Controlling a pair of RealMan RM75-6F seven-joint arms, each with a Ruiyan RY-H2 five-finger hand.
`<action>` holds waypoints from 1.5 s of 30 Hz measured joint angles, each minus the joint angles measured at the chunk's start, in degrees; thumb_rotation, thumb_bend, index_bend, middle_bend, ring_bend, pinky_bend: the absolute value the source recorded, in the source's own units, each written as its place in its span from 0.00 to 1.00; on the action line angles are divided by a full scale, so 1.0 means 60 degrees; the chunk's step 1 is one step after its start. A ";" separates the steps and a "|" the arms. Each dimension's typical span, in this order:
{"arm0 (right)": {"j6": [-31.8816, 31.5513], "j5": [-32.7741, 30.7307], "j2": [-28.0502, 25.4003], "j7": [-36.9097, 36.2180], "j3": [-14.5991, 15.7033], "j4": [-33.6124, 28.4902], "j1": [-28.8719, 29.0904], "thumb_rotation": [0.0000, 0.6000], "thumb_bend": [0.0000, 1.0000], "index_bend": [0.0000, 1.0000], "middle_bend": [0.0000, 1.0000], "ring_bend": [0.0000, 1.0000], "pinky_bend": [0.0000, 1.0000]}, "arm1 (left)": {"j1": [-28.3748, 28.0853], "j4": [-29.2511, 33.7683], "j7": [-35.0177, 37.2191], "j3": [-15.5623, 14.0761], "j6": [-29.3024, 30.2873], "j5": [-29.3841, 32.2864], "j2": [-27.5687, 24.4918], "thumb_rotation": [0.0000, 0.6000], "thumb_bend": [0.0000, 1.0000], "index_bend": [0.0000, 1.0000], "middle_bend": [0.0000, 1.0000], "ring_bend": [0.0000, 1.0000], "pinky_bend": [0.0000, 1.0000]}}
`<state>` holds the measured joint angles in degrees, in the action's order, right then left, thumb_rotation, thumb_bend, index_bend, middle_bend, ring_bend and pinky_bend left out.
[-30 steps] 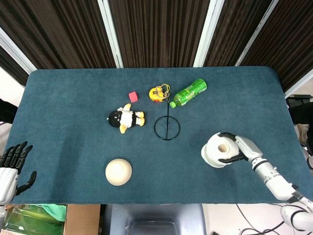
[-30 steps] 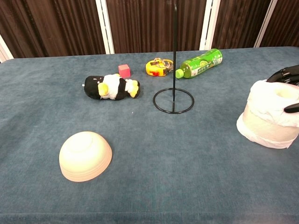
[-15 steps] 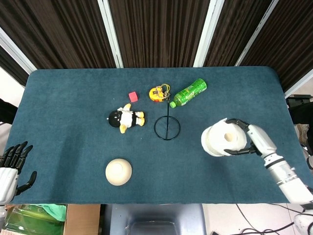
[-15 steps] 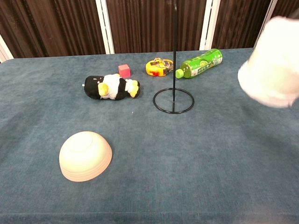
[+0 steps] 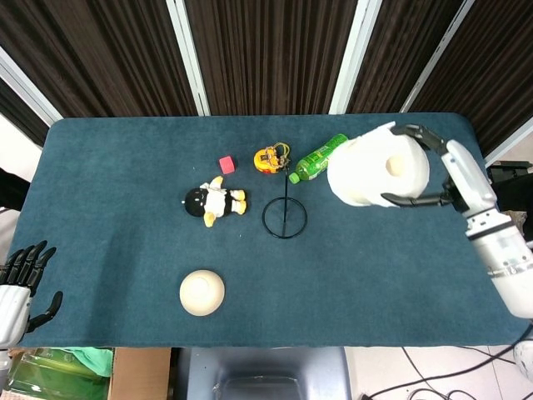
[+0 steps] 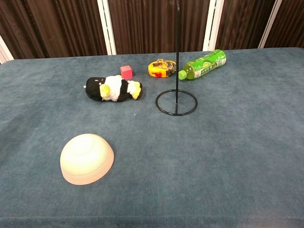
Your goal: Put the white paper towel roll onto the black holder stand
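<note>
In the head view my right hand grips the white paper towel roll and holds it high above the table, its core hole facing up. The roll hangs to the right of the black holder stand, apart from it. The stand's ring base and thin upright rod show in the chest view; neither the roll nor the right hand appears there. My left hand rests off the table's left front corner, fingers apart, holding nothing.
A green bottle lies behind the stand, partly hidden by the roll. A yellow tape measure, a small red cube and a penguin plush lie left of the stand. An upturned cream bowl sits near the front.
My right hand has lifted the roll off the table at the right and carried it up and towards the back, out of the chest view. The left hand has not moved.
</note>
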<state>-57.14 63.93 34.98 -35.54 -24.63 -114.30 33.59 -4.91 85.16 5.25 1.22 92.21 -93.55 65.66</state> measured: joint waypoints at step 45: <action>0.1970 -0.9363 0.2686 0.6912 0.0742 0.1242 0.6279 1.00 0.27 0.13 0.33 0.31 0.27 | -0.0451 0.0280 -0.0377 0.0136 -0.0880 0.0441 0.0061 1.00 0.44 0.00 0.00 0.00 0.09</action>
<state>-45.32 7.75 51.10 5.93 -20.18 -106.85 71.26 -7.62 86.85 2.99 2.04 86.93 -90.91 66.02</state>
